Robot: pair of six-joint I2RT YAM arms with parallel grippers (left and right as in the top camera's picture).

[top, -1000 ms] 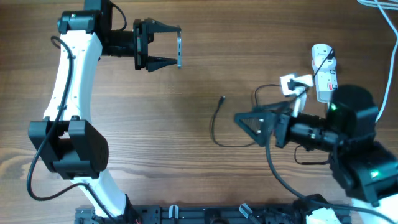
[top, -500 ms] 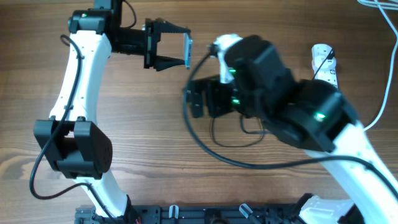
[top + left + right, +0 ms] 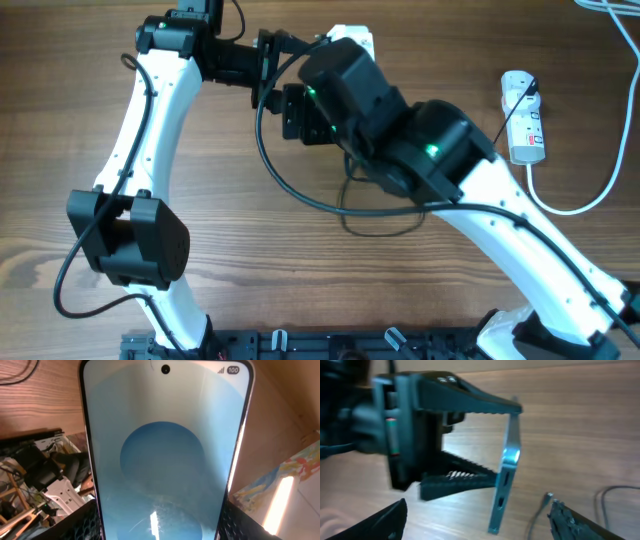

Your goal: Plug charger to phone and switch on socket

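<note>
Currently the left gripper (image 3: pixel 506 442) clamps the phone (image 3: pixel 165 450) by its long edges. Right gripper (image 3: pixel 477 510) stands spread wide, empty, facing it; charger (image 3: pixel 370 232) lies on the wooden table (image 3: pixel 60 150).

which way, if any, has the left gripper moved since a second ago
Yes. The left gripper, holding the cyan-screened phone, moved right toward the white elongated power strip.

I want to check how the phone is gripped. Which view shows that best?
The right wrist view: the phone is seen edge-on, clamped in the left pincer. The left wrist view shows only its screen; in the overhead view the right arm covers it.
</note>
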